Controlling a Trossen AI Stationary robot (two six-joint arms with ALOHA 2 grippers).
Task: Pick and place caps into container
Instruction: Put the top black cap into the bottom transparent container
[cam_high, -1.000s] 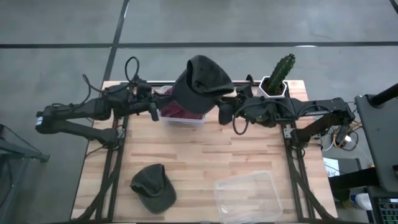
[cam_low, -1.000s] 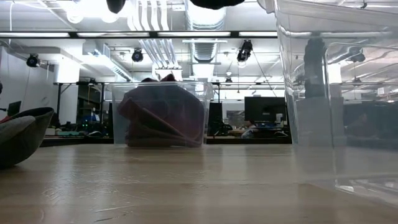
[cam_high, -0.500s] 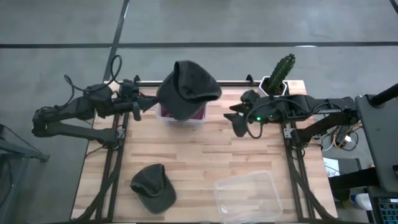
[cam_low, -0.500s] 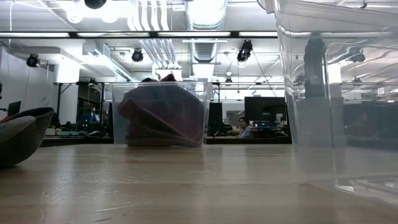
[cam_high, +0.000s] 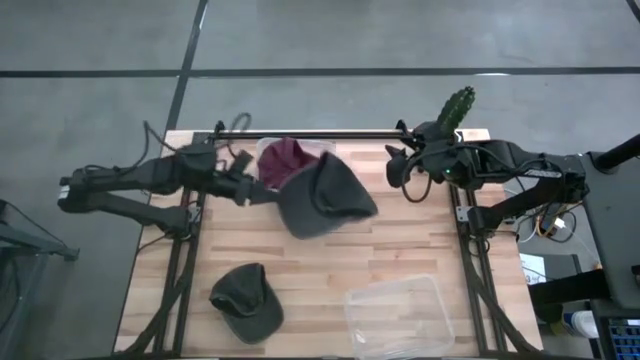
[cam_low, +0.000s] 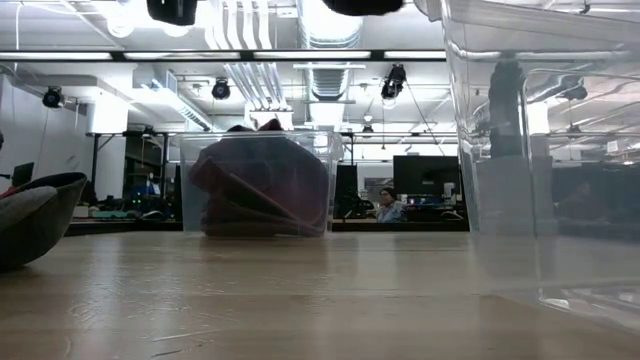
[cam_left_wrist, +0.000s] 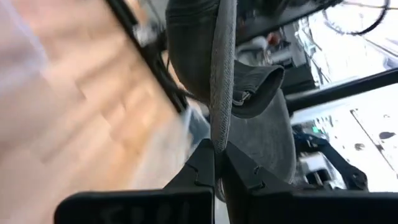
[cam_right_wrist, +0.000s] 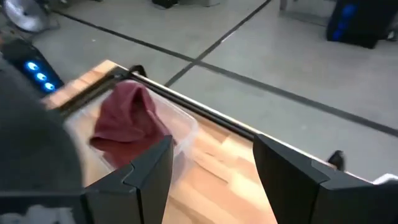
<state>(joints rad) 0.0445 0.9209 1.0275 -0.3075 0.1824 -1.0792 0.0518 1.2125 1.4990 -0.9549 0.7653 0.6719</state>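
An olive-grey cap (cam_high: 325, 195) hangs in the air just near and right of the clear container (cam_high: 290, 160), which holds maroon caps (cam_right_wrist: 127, 115). My left gripper (cam_high: 258, 192) is shut on this cap, at the cap's left side. A second olive-grey cap (cam_high: 245, 300) lies on the table near the front left, its crown on the wood. My right gripper (cam_high: 395, 165) stands open near the back right, apart from the cap, with nothing between its fingers (cam_right_wrist: 152, 168). My left gripper pinches a thin edge of the olive-grey cap (cam_left_wrist: 216, 140) between its two fingers; brim or rim, I cannot tell. The fingers come nearly level from the table's left. The cap reaches out beyond them toward the right, lifted clear of the table and the container.
A green cactus in a white pot (cam_high: 448, 118) stands at the back right, close behind my right gripper. An empty clear container (cam_high: 400, 315) sits at the front right. Bare wood lies in the table's middle.
My right gripper has come off the olive-grey cap and drawn back toward the table's right and far edges. My left gripper has rolled and swung the cap from above the container toward the near edge, so it now hangs beside the container's near right side.
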